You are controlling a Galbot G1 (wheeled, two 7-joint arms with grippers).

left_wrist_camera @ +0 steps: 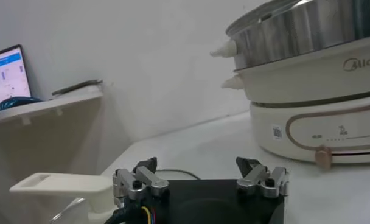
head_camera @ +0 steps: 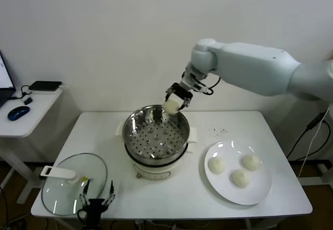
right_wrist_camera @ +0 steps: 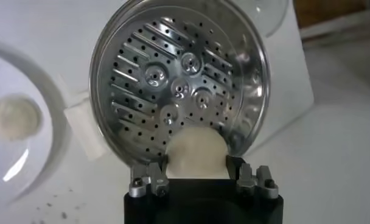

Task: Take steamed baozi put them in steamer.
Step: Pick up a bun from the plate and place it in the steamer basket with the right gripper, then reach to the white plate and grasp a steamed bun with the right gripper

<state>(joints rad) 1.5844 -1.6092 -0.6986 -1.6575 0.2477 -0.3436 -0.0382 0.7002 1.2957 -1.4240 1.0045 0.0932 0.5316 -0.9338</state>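
On your left, near the front-left corner of the table (head_camera: 93, 120), the left gripper (head_camera: 95, 201) sits low at the front edge with its jaws spread wide and nothing between them; the glass lid (head_camera: 73, 186) lies flat just beside it, its white handle (head_camera: 58, 173) pointing toward the left edge. Moving toward the middle, you see the steamer (head_camera: 155, 136) standing upright on its cream base, mouth open to the ceiling, perforated bottom bare. Over its far rim the right gripper (head_camera: 177, 99) hangs with its fingers pointing down, and its jaws are closed on one baozi (head_camera: 171, 106); the right wrist view shows that bun (right_wrist_camera: 196, 157) pinched between both fingers directly above the basket's rim. The bun is round, so you cannot read a long axis from it. Nothing stands between bun and basket. Toward the front-right corner, the white plate (head_camera: 260, 193) carries three more baozi (head_camera: 216, 165), domes up, set apart from one another. A few dark specks (head_camera: 217, 131) lie on the table behind the plate.
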